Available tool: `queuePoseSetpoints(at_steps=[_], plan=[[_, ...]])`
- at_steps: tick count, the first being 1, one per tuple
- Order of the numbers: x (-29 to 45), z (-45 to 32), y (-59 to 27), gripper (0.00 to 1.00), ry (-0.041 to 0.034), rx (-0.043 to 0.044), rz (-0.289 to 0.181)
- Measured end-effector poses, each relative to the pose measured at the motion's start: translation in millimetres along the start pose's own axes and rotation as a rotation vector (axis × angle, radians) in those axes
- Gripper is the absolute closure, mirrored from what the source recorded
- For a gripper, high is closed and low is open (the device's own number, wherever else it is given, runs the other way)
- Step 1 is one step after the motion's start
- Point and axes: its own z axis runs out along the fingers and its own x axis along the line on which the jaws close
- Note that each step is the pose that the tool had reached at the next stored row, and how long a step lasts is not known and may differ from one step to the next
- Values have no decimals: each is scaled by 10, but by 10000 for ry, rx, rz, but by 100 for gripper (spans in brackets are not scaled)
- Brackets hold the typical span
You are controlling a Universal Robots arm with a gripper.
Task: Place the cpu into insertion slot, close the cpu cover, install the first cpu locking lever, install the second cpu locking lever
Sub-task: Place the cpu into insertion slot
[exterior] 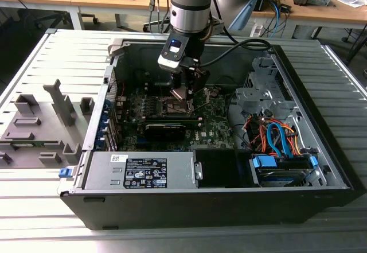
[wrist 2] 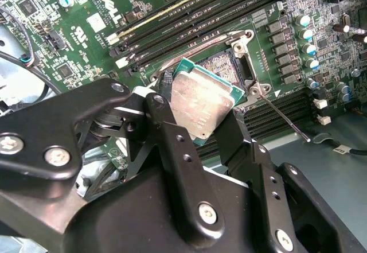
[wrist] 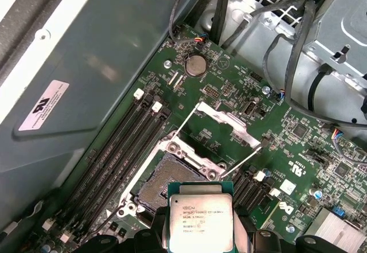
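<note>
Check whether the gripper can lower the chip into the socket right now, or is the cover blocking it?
Probably yes. The gripper holds the chip over the socket; the cover stands swung back, and the socket looks open with nothing across it.

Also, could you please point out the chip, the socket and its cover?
chip (wrist: pixel 200 221), first wrist view, metal face.
socket (wrist: pixel 156 182), first wrist view, dark pin bed.
cover (wrist: pixel 221 115), first wrist view, frame edge.

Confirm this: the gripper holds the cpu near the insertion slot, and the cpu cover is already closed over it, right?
Not quite. The first wrist view shows the cpu cover swung open, the insertion slot bare. The gripper does hold the cpu near it.
</note>
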Motion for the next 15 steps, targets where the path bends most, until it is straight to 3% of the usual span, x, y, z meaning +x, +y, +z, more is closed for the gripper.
queuePoseSetpoints(at_steps=[15], plan=[[0,0,0,46,3,4,104]])
